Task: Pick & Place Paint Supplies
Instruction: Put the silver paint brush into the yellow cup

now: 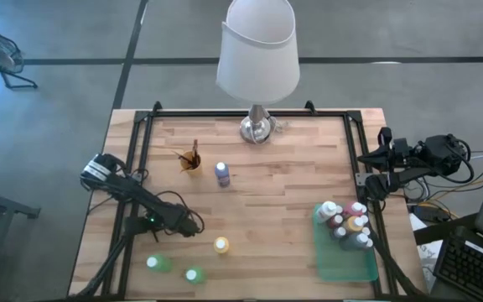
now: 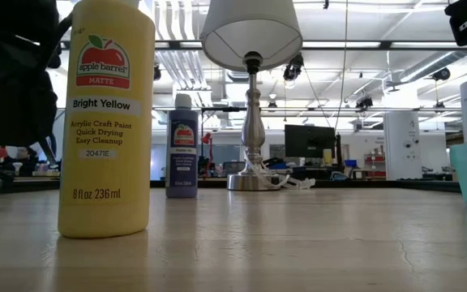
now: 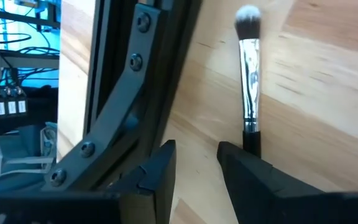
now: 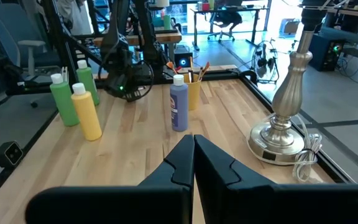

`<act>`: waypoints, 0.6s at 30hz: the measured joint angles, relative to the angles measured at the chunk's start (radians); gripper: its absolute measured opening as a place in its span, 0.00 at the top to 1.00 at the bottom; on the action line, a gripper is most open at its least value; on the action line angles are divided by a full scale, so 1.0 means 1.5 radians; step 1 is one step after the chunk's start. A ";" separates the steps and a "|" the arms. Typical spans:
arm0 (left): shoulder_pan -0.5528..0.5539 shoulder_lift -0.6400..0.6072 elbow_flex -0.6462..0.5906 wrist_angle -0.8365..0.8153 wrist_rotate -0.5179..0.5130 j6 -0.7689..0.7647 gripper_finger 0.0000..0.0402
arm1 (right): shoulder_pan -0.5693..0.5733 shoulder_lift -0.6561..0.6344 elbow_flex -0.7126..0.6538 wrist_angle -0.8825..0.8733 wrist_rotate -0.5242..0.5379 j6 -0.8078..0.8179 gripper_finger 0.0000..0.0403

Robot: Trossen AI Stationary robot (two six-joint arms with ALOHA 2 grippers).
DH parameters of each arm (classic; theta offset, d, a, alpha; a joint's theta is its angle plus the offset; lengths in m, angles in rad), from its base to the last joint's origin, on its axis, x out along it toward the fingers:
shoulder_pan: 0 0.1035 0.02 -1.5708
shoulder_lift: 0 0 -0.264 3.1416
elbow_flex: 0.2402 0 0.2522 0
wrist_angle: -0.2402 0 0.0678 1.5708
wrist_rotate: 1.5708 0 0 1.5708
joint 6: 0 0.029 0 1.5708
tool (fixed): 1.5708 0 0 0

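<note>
Left gripper (image 3: 194,163): fingers stand partly apart, holding nothing, low over the table's left side. Just ahead of its fingertips, offset toward one finger, lies a paintbrush (image 3: 250,74), flat on the wood table (image 1: 283,210), bristles pointing away. Beside the gripper runs the dark table frame (image 3: 126,93). Farther off stand two green bottles (image 1: 159,264), a yellow bottle (image 1: 221,245), a purple bottle (image 1: 222,174) and a cup of brushes (image 1: 192,159). Right gripper (image 4: 193,155): fingers closed, empty, waiting at the table's right edge above the green tray (image 1: 346,264), which holds a cluster of bottles (image 1: 348,223). Lamp (image 1: 258,59) at the far edge.
</note>
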 joint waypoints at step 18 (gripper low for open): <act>0.006 -0.002 0.064 0.001 -0.080 -0.004 0.66 | 0.000 0.000 0.000 0.000 0.000 0.000 0.98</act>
